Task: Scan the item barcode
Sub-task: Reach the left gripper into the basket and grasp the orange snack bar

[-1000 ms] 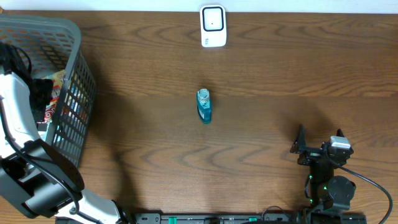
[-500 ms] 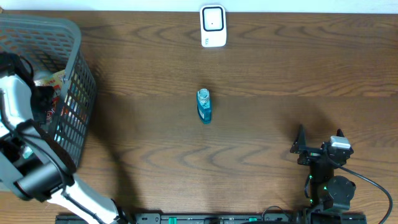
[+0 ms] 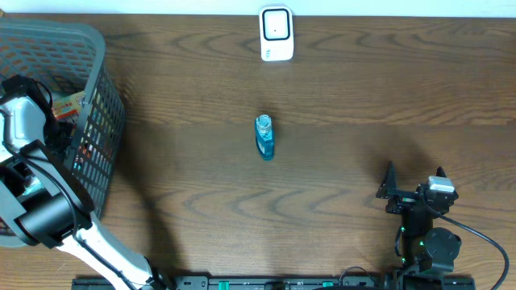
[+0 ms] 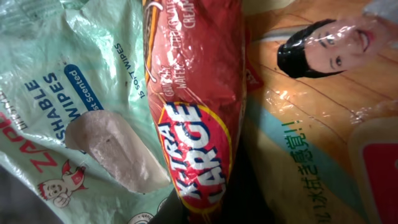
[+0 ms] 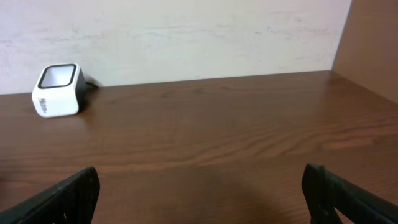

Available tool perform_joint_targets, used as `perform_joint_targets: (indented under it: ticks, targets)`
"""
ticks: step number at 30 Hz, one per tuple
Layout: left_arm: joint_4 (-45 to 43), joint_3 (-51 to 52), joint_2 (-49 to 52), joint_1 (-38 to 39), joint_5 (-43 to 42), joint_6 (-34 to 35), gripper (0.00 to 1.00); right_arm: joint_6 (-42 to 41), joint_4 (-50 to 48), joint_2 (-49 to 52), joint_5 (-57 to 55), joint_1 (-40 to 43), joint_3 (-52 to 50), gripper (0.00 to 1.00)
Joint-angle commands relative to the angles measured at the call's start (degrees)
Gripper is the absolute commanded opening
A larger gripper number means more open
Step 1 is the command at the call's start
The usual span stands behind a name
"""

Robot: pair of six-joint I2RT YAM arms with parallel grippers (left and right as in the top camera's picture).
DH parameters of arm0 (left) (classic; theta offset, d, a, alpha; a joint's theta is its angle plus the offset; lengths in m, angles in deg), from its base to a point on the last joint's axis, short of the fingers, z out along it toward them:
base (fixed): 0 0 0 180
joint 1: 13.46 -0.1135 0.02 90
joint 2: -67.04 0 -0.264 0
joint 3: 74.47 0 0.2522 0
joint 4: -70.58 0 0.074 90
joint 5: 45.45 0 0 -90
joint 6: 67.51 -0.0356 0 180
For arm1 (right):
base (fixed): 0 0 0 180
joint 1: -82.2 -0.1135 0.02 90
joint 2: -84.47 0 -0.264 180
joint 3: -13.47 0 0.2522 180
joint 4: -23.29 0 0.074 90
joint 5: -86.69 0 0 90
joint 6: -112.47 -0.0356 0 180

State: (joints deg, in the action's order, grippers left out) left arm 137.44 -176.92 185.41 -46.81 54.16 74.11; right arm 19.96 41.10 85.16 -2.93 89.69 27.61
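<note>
Deep in basket (image 3: 97,48) with left gripper (image 3: 58,125); clamped shut on red packet (image 4: 199,124), seen lengthwise straight ahead of the wrist lens; crowded by wipes (image 4: 68,106) touching its left side and a face-printed bag (image 4: 311,93) under its right; hemmed in by mesh walls all round. Parked near table (image 3: 363,97) edge with right gripper (image 3: 414,176); spread wide, gripping nothing; facing scanner (image 3: 276,34) far ahead and left; bottle (image 3: 264,136) standing upright well apart from both grippers, short of scanner.

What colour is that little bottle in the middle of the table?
Teal blue; the bottle shows best in the overhead view.
</note>
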Motion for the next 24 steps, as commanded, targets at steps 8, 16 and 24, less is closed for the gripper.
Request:
perform_joint_targets:
  ticks: [8, 16, 24]
  targets:
    - [3.6, -0.6, -8.7, -0.1, -1.0, -0.8, 0.08, 0.0, 0.3, -0.4, -0.3, 0.2, -0.1, 0.99]
    - [3.6, -0.6, -22.5, -0.1, -1.1, -0.7, 0.07, 0.0, 0.3, -0.4, -0.3, 0.2, -0.1, 0.99]
    - [0.9, -0.6, -39.0, 0.7, -16.1, -5.2, 0.07, 0.0, 0.3, -0.4, -0.3, 0.2, -0.1, 0.99]
